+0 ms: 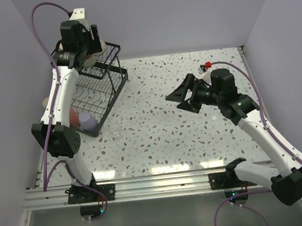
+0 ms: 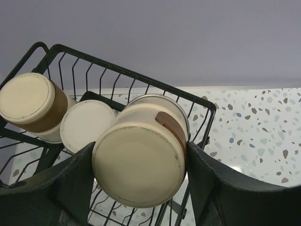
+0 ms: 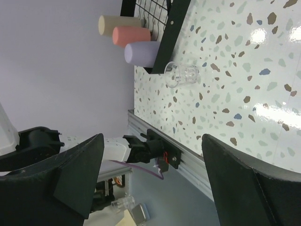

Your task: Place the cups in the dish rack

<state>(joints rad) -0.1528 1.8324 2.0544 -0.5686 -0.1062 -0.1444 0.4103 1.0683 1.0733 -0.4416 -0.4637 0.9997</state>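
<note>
Cup (image 2: 141, 162) btwn left fingers (image 2: 56, 188)

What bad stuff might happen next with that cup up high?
The left gripper holds a cream cup over the rack, where another cup already lies; let go here, it might bang into that one or tip out. The clear glass sits on the table close to the rack and is hard to see, so it might get knocked over.

Speckled white table (image 1: 196, 135) with black wire dish rack (image 1: 116, 84), clear glass cup (image 1: 118, 131), lavender cup (image 1: 88, 120), red-pink cup (image 1: 74, 116), tan cup (image 3: 120, 23)
</note>
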